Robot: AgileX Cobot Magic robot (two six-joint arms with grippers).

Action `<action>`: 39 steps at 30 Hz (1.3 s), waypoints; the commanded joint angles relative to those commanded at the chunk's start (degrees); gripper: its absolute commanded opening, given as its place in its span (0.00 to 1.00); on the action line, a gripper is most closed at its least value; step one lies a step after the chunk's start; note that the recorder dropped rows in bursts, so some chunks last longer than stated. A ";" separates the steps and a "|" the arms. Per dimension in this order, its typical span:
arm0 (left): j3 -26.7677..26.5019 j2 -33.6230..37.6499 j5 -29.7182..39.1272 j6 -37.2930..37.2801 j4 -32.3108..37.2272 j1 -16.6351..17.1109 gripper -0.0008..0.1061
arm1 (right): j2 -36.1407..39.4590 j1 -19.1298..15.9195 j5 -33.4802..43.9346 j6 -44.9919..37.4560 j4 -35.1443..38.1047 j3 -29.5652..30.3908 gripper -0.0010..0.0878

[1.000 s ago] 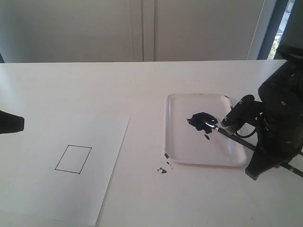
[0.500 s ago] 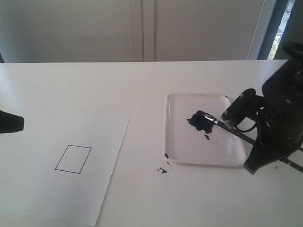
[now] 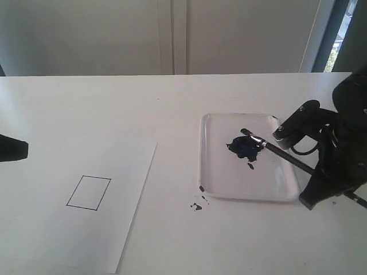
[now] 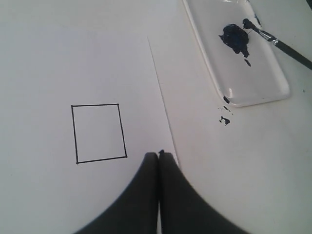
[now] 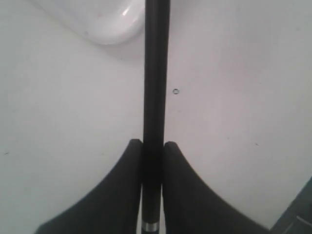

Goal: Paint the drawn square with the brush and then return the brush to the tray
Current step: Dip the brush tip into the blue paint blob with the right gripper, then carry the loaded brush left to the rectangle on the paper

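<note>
The drawn square is blank on a white paper sheet at the left. The tray lies to the right, with a dark blue paint blob in its middle. My right gripper is shut on the black handle of the brush off the tray's right side. The brush slants over the tray, its dark tip just past the blob's far edge. My left gripper is shut on nothing high above the table, well left of the square.
Small dark paint splatters lie on the white table just off the tray's near left corner. The paper's right edge runs between the square and the tray. A wall stands behind the table's far edge.
The right gripper has risen a little. The brush tip has slid from the blob's near right side to its far edge. The left arm has not moved.
</note>
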 joint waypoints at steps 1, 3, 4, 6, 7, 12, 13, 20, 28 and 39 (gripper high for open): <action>0.00 0.00 0.00 0.00 0.28 0.00 0.01 | 0.00 0.00 0.28 -0.64 0.55 0.00 0.01; 0.00 0.00 0.22 0.00 0.38 0.00 0.01 | 0.00 0.00 1.31 -0.55 0.86 0.00 0.01; 0.00 0.00 0.32 0.00 0.38 0.00 0.01 | 0.00 0.00 1.45 -0.55 0.86 0.00 0.01; 0.00 0.00 0.32 0.00 0.38 0.00 0.01 | 0.14 0.00 1.72 -0.55 0.86 0.00 0.01; 0.00 0.00 0.32 0.00 0.38 0.00 0.01 | 0.46 0.00 1.91 -0.55 0.86 0.00 0.01; 0.00 0.00 0.32 0.00 0.78 0.00 0.01 | 2.81 0.00 3.20 0.38 -1.36 0.00 0.01; 0.00 0.00 0.32 0.00 0.78 0.00 0.01 | 2.93 0.00 3.20 0.37 -1.36 0.00 0.01; 0.00 0.00 0.32 0.00 0.78 0.00 0.01 | 3.16 0.00 1.82 4.88 -6.55 0.00 0.01; 0.00 0.00 -0.39 0.04 0.80 0.00 0.01 | 2.28 0.00 1.25 6.30 -7.76 0.00 0.01; 0.00 0.00 -4.14 4.52 -0.90 0.00 0.01 | -3.75 1.80 -0.91 -4.78 4.51 0.00 0.01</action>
